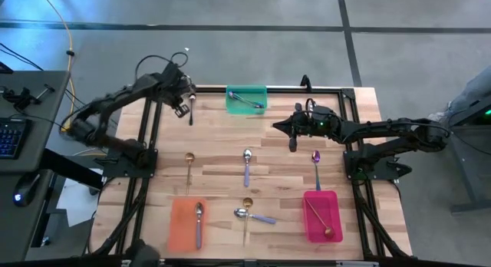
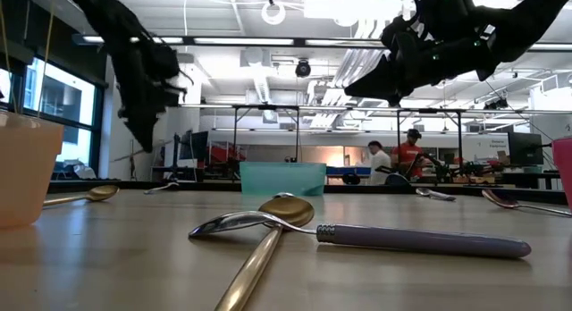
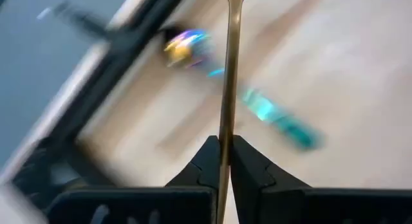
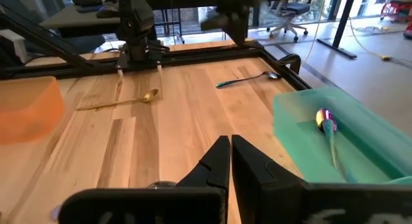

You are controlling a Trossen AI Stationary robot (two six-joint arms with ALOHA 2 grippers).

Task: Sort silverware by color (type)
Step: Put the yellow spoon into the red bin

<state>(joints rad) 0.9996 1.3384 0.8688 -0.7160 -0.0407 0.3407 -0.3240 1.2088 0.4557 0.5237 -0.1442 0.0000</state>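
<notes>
My left gripper (image 3: 225, 143) is at the table's far left (image 1: 186, 106), shut on a thin gold spoon (image 3: 229, 69); the spoon's bowl is out of view. Below it, an iridescent spoon with a teal handle (image 3: 193, 44) lies flat on the wood (image 4: 248, 79). My right gripper (image 4: 230, 143) hovers shut and empty right of the green tray (image 1: 247, 107), which holds another iridescent spoon (image 4: 327, 124). The orange tray (image 1: 184, 229) holds a silver spoon with a lavender handle (image 1: 199, 221). The pink tray (image 1: 313, 221) holds a gold spoon (image 1: 318, 219). My left gripper pinches the gold spoon's thin handle (image 3: 224, 130) between its two fingertips. The fingers slant steeply down from above. The handle runs straight on past the fingertips and out of the picture. Whether its far end touches the table does not show.
Loose on the wood lie a gold spoon (image 1: 189, 166), a lavender-handled silver spoon (image 1: 247, 167), a purple spoon (image 1: 316, 166), and a gold and a silver spoon crossed (image 1: 249, 215) near the front edge. A black frame (image 1: 230, 87) borders the table.
</notes>
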